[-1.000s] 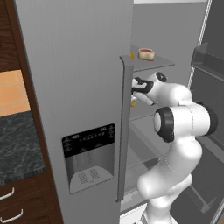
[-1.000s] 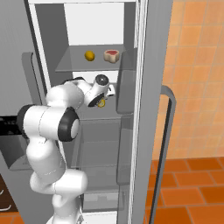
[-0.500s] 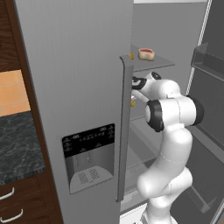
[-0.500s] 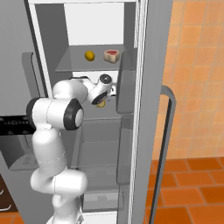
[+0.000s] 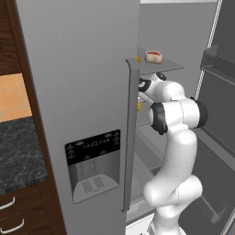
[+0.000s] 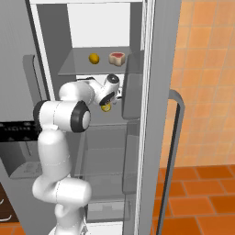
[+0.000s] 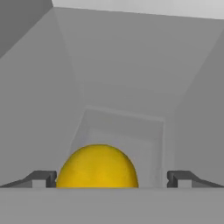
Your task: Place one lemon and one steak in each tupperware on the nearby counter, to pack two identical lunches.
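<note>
**Now at the fridge: open jaws flank a lemon**

Leftmost in the left base view runs the black-grey speckled stone counter (image 5: 18, 151) over dark brown drawers, beside the tall grey fridge door with its dark dispenser panel (image 5: 94, 158). Right of the door, the white arm reaches onto a middle fridge shelf. On the grey shelf above (image 6: 80, 66) sit a round yellow lemon (image 6: 94, 58) and, just to its right, a red-and-white slab of steak (image 6: 117, 58). Below them the two-finger gripper (image 7: 111, 178) stands with jaws wide apart, a second yellow lemon (image 7: 97, 167) between the fingertips, nearer the left one.
</note>
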You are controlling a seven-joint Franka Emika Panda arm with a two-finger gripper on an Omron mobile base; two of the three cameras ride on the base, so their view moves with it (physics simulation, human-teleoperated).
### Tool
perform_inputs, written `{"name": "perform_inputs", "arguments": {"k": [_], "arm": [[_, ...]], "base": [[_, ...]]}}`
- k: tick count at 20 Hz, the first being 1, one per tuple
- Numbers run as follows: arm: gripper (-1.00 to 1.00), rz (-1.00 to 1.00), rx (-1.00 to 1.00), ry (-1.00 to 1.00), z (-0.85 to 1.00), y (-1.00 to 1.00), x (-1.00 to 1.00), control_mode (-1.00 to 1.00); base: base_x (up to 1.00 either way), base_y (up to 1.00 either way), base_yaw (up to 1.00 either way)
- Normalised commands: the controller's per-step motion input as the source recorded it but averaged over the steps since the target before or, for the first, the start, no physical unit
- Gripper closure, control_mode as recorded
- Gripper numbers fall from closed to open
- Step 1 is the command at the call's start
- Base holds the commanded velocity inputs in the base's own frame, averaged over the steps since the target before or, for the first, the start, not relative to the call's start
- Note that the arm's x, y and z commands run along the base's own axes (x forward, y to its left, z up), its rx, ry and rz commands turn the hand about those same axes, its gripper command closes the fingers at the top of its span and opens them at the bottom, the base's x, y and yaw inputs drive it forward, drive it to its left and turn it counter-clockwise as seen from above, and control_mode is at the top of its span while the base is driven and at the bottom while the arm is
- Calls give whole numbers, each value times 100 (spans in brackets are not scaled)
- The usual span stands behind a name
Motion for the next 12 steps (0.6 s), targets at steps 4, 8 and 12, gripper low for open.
{"name": "perform_inputs", "arguments": {"k": [4,8,12], "arm": [[-100,3,0,1,-36,16,-16,-100],[-100,4,0,0,-20,7,-3,-100],[-100,1,0,0,-30,0,-3,-100]], "base": [[0,0,0],[0,0,0],[0,0,0]]}}
